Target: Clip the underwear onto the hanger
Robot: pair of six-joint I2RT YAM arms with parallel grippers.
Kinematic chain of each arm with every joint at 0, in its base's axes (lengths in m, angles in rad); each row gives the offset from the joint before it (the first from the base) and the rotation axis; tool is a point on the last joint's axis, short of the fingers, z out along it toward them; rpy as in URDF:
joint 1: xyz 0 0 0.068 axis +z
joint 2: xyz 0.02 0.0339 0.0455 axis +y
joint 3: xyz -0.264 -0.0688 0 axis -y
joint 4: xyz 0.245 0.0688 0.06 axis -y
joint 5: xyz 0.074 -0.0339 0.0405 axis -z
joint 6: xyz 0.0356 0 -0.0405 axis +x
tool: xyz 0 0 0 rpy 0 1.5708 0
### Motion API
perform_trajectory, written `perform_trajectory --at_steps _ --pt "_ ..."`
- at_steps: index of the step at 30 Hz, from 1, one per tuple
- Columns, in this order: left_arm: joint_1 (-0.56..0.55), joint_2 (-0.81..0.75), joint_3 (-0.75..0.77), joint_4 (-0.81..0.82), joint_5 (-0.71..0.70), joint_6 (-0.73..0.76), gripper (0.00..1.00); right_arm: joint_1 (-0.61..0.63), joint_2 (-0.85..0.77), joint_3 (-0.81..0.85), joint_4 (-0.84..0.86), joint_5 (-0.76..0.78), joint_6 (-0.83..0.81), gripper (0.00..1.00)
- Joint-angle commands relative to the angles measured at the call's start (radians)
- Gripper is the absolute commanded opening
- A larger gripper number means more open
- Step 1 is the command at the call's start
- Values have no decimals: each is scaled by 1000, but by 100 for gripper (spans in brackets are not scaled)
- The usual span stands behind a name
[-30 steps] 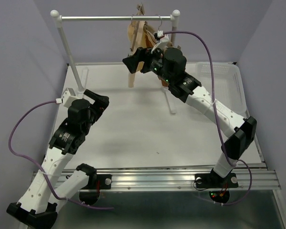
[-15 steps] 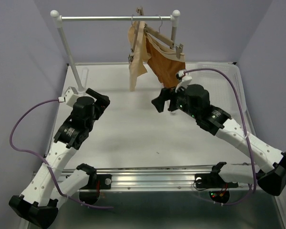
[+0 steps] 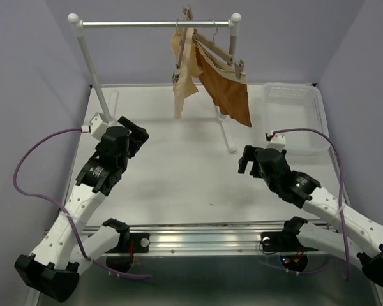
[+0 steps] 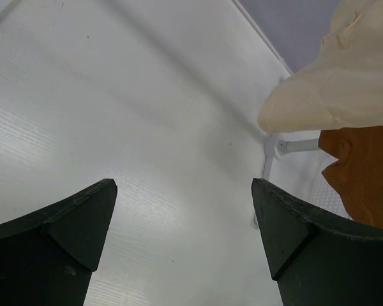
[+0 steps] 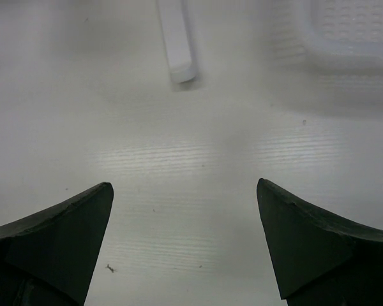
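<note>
Top external view has the underwear (image 3: pixel 184 70) hanging off its hanger (image 3: pixel 177 64) up on the white rail (image 3: pixel 156 24), right beside the rust-brown garment (image 3: pixel 226 83), which is on its own wooden hanger. So to me the clipping step looks pretty much done. That hanger is turned nearly edge-on to the camera though, so I can't tell whether both clips are really biting the fabric. The left end effector (image 3: pixel 133 131) is held well above the surface (image 3: pixel 179 172) on the left side, fingers spread with nothing between them. Its wrist cam looks up at the beige cloth and the brown one from well apart. The right end effector (image 3: pixel 247 159) is down over the right side of the surface near the clear plastic bin (image 3: pixel 306 95), also spread wide and empty. Its wrist cam shows only bare surface, the rack's foot and the bin's edge. My guess for the next move is just parking both arms. If a corner turns out to be loose, one arm would need to reach up and pinch the fabric edge while the other squeezes the clip.
</note>
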Motion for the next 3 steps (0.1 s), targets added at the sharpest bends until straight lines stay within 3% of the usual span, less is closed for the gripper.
perform_trajectory --at_steps 1,3 --pt "6 -28 -7 30 -43 36 99 7 -40 8 33 160 22 100" --pt "6 -28 -4 30 -43 43 99 7 -32 14 40 165 3 100"
